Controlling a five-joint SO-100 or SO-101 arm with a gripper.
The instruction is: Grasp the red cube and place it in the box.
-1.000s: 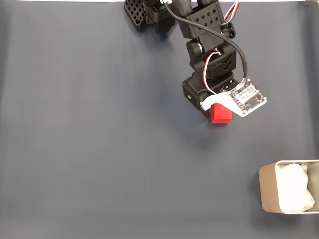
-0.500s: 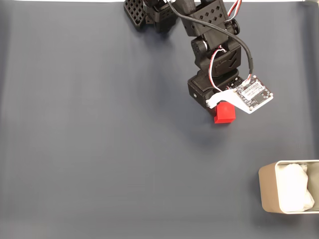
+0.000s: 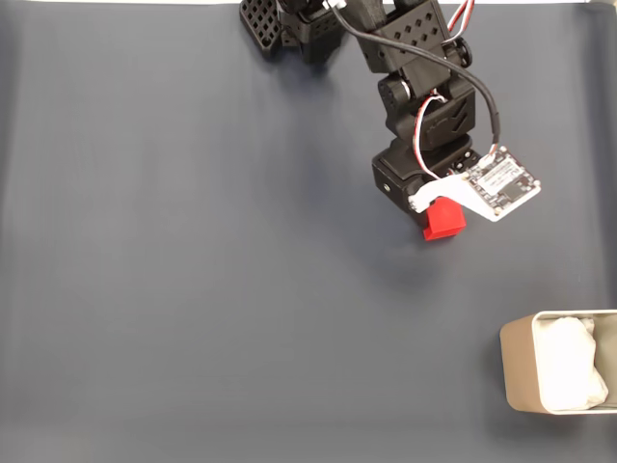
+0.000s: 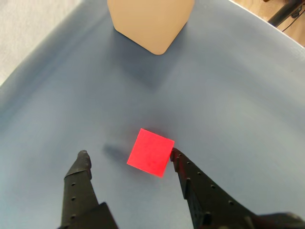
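In the wrist view the red cube (image 4: 150,152) lies on the blue-grey mat between my gripper's (image 4: 128,154) two black fingers. Its right corner touches the right finger (image 4: 190,176), while the left finger (image 4: 81,176) stands a clear gap away, so the gripper is open. In the fixed view the cube (image 3: 444,220) peeks out, slightly turned, from under the arm's (image 3: 424,125) wrist and its camera board (image 3: 503,185). The beige box (image 3: 511,371) with white lining sits at the lower right edge, well away from the cube. It also appears straight ahead at the top of the wrist view (image 4: 150,24).
The dark mat (image 3: 193,289) spreads open to the left and below the arm. The arm's base (image 3: 289,24) stands at the top edge of the fixed view. Beyond the mat's edge in the wrist view lies a pale floor (image 4: 28,28).
The arm's wrist has swung a little to the right in the fixed view. The red cube has shifted right with it and turned slightly.
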